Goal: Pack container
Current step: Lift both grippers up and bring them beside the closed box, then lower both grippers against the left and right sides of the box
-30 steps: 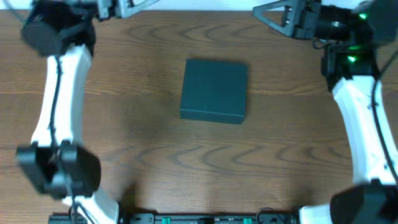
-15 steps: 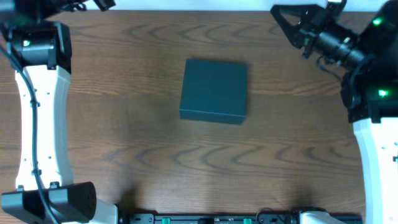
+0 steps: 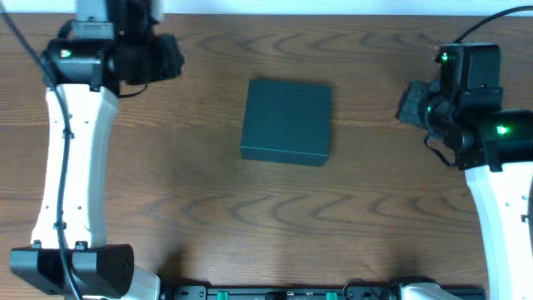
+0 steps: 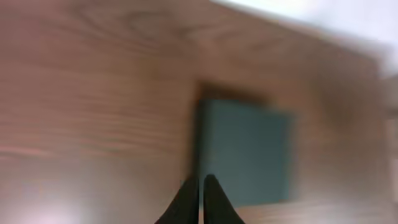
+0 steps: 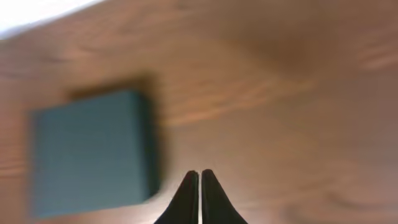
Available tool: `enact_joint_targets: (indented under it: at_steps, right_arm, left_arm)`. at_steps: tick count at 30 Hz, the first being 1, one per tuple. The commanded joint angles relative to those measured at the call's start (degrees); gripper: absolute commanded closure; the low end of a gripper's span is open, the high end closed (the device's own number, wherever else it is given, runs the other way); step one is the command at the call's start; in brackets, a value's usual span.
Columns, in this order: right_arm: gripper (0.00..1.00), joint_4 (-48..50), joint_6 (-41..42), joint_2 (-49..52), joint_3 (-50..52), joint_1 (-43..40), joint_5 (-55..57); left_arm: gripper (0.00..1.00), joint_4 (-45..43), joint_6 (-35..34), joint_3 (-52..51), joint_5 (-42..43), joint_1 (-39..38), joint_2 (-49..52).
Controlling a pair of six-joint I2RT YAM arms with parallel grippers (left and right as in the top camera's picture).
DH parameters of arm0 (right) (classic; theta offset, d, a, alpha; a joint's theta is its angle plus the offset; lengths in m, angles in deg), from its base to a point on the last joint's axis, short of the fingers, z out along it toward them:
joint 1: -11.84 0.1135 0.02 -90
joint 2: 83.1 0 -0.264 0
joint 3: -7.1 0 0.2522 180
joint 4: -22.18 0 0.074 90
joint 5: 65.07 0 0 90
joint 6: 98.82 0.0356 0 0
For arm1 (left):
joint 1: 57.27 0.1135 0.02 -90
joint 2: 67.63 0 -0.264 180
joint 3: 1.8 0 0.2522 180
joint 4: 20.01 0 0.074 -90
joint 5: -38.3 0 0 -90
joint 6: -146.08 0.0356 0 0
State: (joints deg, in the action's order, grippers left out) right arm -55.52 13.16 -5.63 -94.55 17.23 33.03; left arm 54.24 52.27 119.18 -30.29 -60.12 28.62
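The dark teal container (image 3: 287,121) lies closed in the middle of the wooden table, its lid flat. My left gripper (image 3: 176,62) hovers to its far left, shut and empty. In the left wrist view the shut gripper (image 4: 200,180) points at the container (image 4: 245,152), which lies ahead, blurred. My right gripper (image 3: 405,104) hangs to the container's right, also shut and empty. In the right wrist view the black fingers (image 5: 189,193) of that gripper (image 5: 199,174) meet, with the container (image 5: 90,152) ahead on the left. Neither gripper touches the container.
The brown wooden table (image 3: 208,217) runs under everything. A white strip (image 3: 333,7) borders its far edge. Both white arms (image 3: 71,167) rise from the near corners, the right arm (image 3: 500,217) along the right edge.
Both arms have drawn back from the far edge: the left gripper now sits left of the container, the right gripper to its right. The container has not moved.
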Motion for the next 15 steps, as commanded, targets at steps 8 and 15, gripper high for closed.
enact_joint_targets:
  at_steps: [8,15]
  right_arm:
    - [0.98,-1.03,1.75,7.85,8.15,0.68,10.45]
    - [0.98,6.71,2.34,15.98,12.52,0.7,-3.93]
  left_arm:
    - [0.94,1.57,18.12,-7.21,-12.52,-1.4,6.56]
    - [0.94,-0.81,14.47,-9.68,-6.71,-1.03,17.09]
